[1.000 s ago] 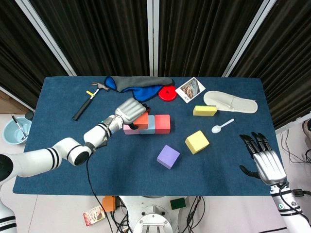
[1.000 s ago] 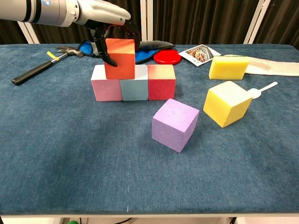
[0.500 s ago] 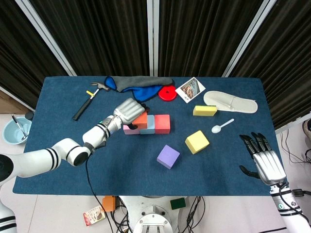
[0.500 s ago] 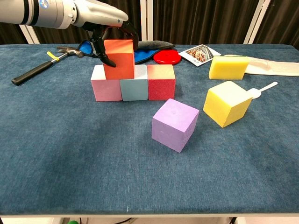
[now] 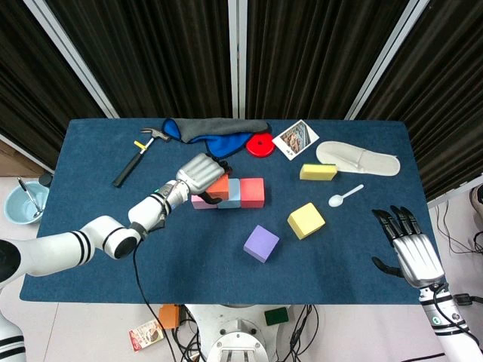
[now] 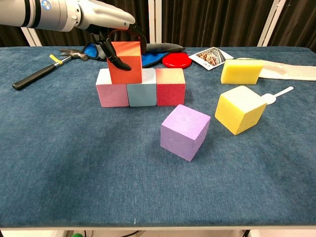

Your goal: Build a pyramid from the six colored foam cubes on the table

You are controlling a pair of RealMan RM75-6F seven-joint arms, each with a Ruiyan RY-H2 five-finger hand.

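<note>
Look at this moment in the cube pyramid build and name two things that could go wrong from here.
1. The left hand holds the orange cube over the seam between the pink cube and the grey-blue cube. Its fingers wrap the front face, so pulling away could drag the cube off.
2. The base row is loose foam; a nudge could shift the red cube and open a gap.
</note>
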